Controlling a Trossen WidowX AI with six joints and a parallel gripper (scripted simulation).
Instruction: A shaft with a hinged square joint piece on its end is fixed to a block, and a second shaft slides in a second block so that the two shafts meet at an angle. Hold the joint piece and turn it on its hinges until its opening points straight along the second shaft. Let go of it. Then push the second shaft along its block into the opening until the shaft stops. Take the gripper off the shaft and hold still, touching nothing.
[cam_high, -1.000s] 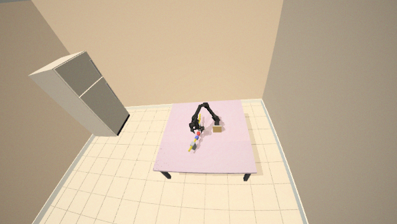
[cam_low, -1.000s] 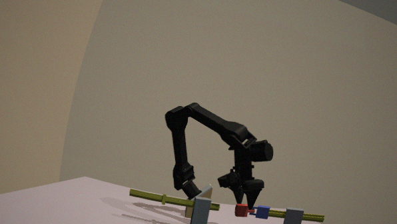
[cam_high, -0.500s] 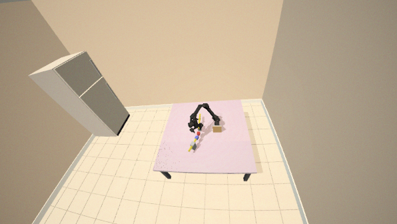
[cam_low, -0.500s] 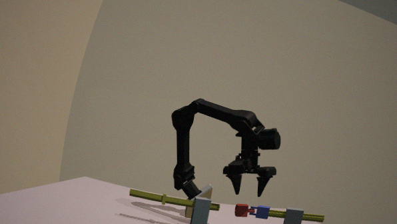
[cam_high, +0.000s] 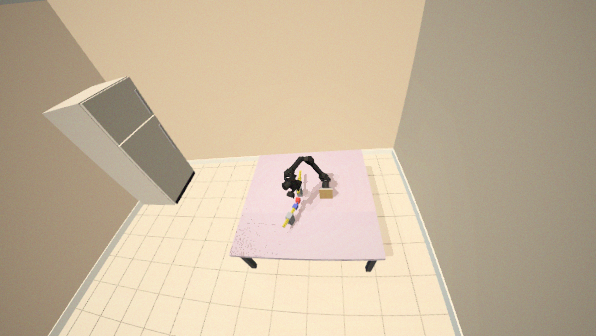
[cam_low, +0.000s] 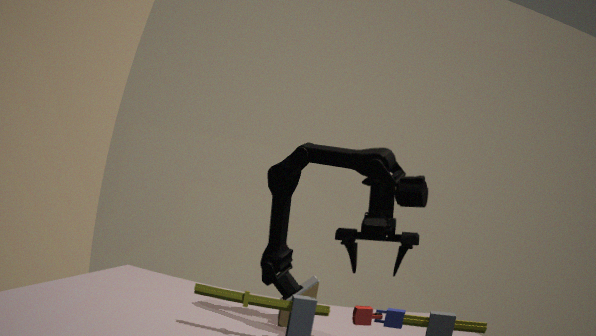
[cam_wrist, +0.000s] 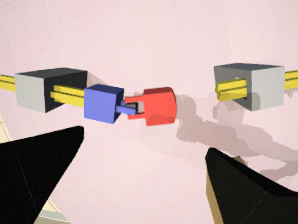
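The red joint piece hangs on hinges from the blue yoke of the first yellow shaft, which runs through the first grey block. Its far face points roughly toward the second yellow shaft; its opening is not visible. That shaft's near end sticks out a little from the second grey block, with a gap between it and the red piece. My gripper is open and empty, above the red piece, touching nothing.
A yellow collar sits on the second shaft beyond its block. A tan block stands by the arm's base. All of this is on the pink table. A tall cabinet stands away to the left on the floor.
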